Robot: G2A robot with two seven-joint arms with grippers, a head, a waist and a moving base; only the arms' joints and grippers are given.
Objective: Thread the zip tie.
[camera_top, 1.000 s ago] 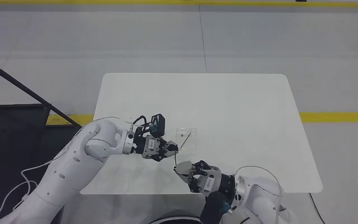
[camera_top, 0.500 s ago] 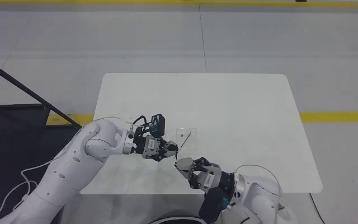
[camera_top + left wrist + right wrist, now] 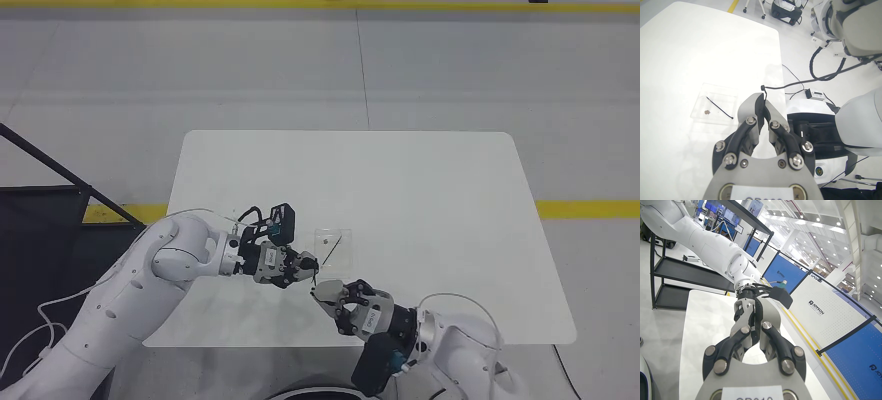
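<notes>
A thin black zip tie (image 3: 313,278) hangs between the two grippers over the table's near edge. My left gripper (image 3: 306,266) is shut on its lower part. In the left wrist view the square head (image 3: 762,87) sticks out just past the closed fingertips of that gripper (image 3: 762,98). My right gripper (image 3: 320,292) sits higher, at the strap's other end. Seen from its own wrist, the right gripper (image 3: 755,306) has its pads pressed together, seemingly on the tail, though the strap between them is hard to make out.
A clear shallow tray (image 3: 322,234) lies beside the left gripper with a second black zip tie (image 3: 719,108) and a small brown speck in it. The white table (image 3: 420,190) spreads wide behind. Black cables trail on the floor past the table edge.
The right gripper has shifted a little at about the same height. The left arm has stayed put.
</notes>
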